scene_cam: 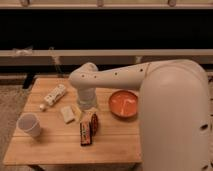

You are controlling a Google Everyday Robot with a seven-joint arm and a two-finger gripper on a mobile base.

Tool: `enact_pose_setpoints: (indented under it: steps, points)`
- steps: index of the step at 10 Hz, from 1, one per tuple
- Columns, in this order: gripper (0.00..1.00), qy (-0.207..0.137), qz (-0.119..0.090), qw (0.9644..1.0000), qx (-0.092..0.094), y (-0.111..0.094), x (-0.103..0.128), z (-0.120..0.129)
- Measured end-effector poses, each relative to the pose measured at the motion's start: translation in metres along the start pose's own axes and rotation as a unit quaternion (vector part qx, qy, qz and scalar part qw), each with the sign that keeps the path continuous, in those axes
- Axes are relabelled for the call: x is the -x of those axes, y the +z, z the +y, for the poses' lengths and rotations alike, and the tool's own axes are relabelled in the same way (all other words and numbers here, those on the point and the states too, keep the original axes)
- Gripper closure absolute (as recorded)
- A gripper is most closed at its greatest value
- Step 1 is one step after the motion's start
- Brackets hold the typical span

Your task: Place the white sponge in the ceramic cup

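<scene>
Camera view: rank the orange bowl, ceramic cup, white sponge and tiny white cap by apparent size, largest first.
1. orange bowl
2. ceramic cup, which sits nearer the camera, so it may look a little bigger than it is
3. white sponge
4. tiny white cap
The gripper hangs over the table between sponge and bowl.

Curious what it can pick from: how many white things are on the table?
4: ceramic cup front left, white sponge mid-table, packet back left, tiny cap beside it. The hand, well above the table beside the sponge, may hide more.
</scene>
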Motion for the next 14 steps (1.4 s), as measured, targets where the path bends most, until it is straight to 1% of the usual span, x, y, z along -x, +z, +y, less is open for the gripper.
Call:
enact_pose_setpoints:
  steps: [1, 2, 3, 4, 5, 6, 7, 8, 10, 11, 13, 14]
  points:
    - [0.20, -0.007, -0.003, 1.0000, 0.000, 0.001, 0.018, 0.011]
    - [0.20, -0.017, -0.008, 0.9998, -0.002, 0.003, 0.044, 0.029]
    - [0.20, -0.022, -0.011, 0.9997, -0.005, 0.007, 0.064, 0.039]
    - [0.20, -0.024, -0.016, 0.9995, -0.009, 0.013, 0.083, 0.047]
    - [0.20, -0.025, -0.018, 0.9994, -0.015, 0.019, 0.095, 0.051]
    - [0.20, -0.022, -0.024, 0.9992, -0.021, 0.031, 0.110, 0.055]
    - [0.20, -0.016, -0.026, 0.9990, -0.034, 0.040, 0.118, 0.053]
    - [0.20, -0.010, -0.026, 0.9987, -0.043, 0.046, 0.123, 0.053]
    - [0.20, 0.005, -0.026, 0.9983, -0.052, 0.060, 0.129, 0.046]
    - [0.20, 0.007, -0.027, 0.9981, -0.054, 0.063, 0.130, 0.046]
    - [0.20, 0.005, -0.027, 0.9981, -0.056, 0.069, 0.135, 0.055]
    - [0.20, 0.005, -0.027, 0.9981, -0.056, 0.072, 0.137, 0.055]
